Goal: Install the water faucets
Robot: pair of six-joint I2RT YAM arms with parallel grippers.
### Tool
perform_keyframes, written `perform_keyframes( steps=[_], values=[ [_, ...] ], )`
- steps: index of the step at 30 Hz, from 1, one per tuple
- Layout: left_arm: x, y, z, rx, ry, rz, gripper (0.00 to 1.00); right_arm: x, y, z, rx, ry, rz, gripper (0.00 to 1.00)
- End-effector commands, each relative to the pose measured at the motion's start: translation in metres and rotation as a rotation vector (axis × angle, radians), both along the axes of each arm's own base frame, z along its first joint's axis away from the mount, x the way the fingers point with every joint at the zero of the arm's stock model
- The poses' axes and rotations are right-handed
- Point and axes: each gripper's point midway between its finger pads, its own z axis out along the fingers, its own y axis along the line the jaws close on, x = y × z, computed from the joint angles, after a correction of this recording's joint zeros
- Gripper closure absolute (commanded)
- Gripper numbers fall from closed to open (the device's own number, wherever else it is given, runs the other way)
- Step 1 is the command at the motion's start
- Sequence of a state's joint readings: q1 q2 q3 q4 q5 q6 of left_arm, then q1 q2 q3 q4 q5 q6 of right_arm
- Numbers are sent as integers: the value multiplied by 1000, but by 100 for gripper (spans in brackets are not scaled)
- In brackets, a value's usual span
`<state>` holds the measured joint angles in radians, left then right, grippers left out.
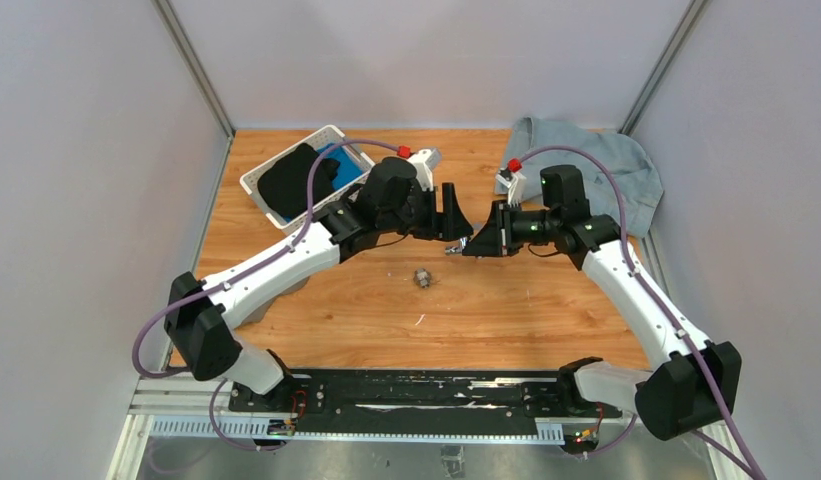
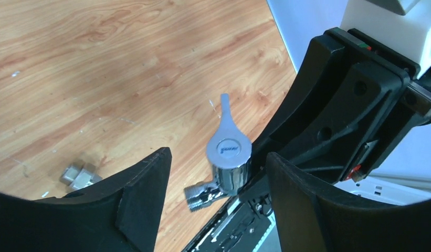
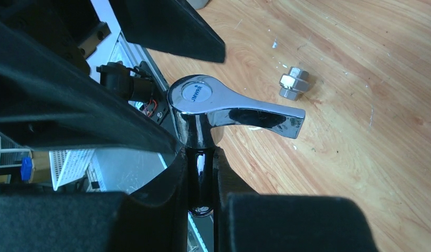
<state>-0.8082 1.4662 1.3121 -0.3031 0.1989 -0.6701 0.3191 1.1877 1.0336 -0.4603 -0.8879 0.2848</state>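
Two grippers meet above the middle of the table [image 1: 546, 310]. I have the right gripper [image 3: 200, 157] clamped tight on the stem of the chrome tap [image 3: 202, 100], its lever handle sticking out sideways. My left gripper [image 2: 218, 173] is partly spread, one finger on each side of the tap body with gaps, gripping nothing. The grey nut fitting [image 1: 423, 277] lies loose on the wood near the table's middle, apart from the tap.
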Motion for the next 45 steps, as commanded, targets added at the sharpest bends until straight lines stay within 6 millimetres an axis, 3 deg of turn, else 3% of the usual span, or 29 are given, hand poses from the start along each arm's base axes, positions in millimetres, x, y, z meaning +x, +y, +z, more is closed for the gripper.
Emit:
perform_keyframes(
  steps=[1,9,11,14,15,18,21,33,45],
  values=[
    [-2,-11,1,25,-2,14,32,-5,7,16,-1,-52,44,100],
    [3,-5,-4,44,5,69,59,-6,4,13,-19,-47,34,100],
    [3,-4,-3,45,3,74,70,-7,4,12,-25,-48,33,100],
    [4,-4,-5,48,10,82,99,-5,3,10,-35,-47,19,100],
    [4,-4,-6,50,16,86,100,-5,3,11,-35,-44,10,100],
    [4,-5,-6,43,28,95,100,-2,5,12,-7,-40,-14,59],
    [4,-4,-5,39,32,100,100,2,9,14,29,-47,-50,46],
    [5,0,5,14,31,133,100,4,25,-3,37,-37,-71,43],
    [3,1,9,-5,38,143,100,8,38,-10,78,-47,-85,61]
  ],
)
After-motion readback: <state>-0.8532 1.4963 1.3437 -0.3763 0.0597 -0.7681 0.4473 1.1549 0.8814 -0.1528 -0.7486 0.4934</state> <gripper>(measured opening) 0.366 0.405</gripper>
